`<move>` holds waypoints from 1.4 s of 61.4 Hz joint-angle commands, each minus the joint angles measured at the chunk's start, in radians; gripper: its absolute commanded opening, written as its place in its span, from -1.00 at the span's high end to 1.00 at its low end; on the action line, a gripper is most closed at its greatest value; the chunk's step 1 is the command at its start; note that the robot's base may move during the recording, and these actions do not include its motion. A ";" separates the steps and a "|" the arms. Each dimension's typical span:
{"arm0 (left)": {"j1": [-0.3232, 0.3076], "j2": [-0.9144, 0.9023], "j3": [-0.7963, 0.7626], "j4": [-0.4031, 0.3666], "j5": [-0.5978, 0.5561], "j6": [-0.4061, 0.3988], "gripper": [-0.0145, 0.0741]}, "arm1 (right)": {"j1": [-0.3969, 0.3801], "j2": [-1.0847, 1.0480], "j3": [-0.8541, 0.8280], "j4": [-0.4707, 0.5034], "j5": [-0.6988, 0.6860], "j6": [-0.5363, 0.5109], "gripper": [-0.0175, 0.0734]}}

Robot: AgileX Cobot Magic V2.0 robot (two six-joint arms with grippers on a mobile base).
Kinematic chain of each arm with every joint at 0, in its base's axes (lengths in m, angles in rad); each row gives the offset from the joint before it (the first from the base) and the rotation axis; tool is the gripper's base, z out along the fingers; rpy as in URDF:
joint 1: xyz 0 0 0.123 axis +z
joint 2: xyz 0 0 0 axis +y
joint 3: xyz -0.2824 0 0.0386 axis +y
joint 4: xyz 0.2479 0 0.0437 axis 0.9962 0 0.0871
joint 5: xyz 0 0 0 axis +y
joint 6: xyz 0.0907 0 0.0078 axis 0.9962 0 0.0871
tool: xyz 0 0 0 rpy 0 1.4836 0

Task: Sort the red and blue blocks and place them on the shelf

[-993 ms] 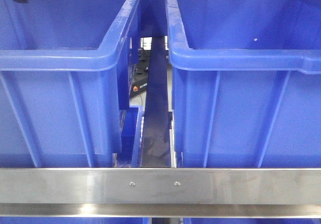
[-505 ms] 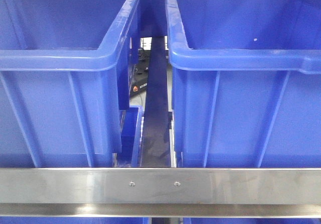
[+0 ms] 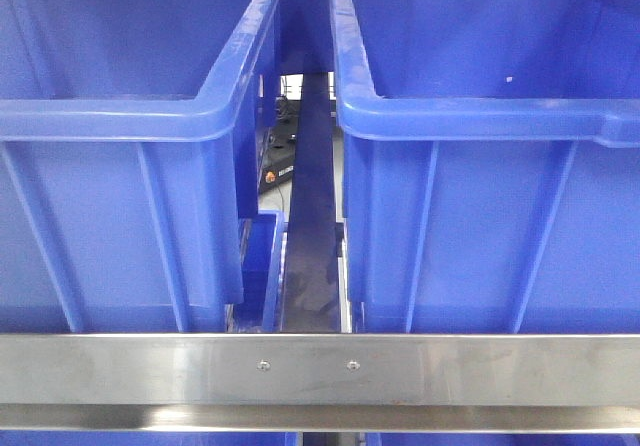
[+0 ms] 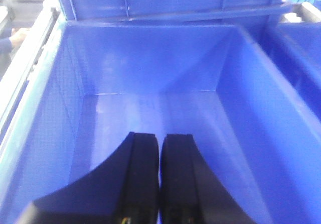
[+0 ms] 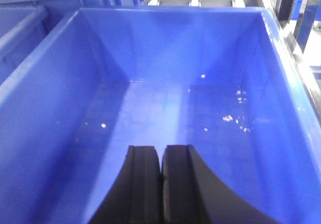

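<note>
We are looking at two big blue bins. In the front view, the left bin [image 3: 120,116] is filling the left half of the frame and the right bin [image 3: 480,116] is filling the right half. They are sitting side by side on the shelf, behind its steel rail [image 3: 320,371] running along the bottom of the frame.

Our left hand [image 4: 159,138] is showing at the bottom middle of its view, clenched with nothing in it, over a bin with a bare floor. Our right hand [image 5: 161,151] is clenched too, holding nothing, over a bin with only small white specks inside.

We are not seeing the red block or the blue block in any view, so we cannot tell where they are.

We think we are between steps, with no block in hand. Next we need to find a block, open a hand, and grab it.
</note>
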 commanded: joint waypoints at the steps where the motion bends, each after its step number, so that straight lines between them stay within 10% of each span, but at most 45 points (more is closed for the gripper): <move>1: 0.001 -0.049 0.016 -0.005 -0.106 -0.001 0.39 | -0.009 -0.037 -0.003 0.006 -0.124 -0.009 0.56; 38: 0.046 -0.475 0.296 0.004 -0.112 -0.001 0.39 | -0.016 -0.419 0.229 0.006 -0.163 -0.064 0.56; 57: 0.215 -0.492 0.319 -0.029 -0.112 -0.001 0.39 | -0.155 -0.445 0.253 0.007 -0.164 -0.076 0.56; 86: 0.225 -0.492 0.319 -0.029 -0.112 -0.001 0.39 | -0.163 -0.445 0.253 0.007 -0.168 -0.076 0.56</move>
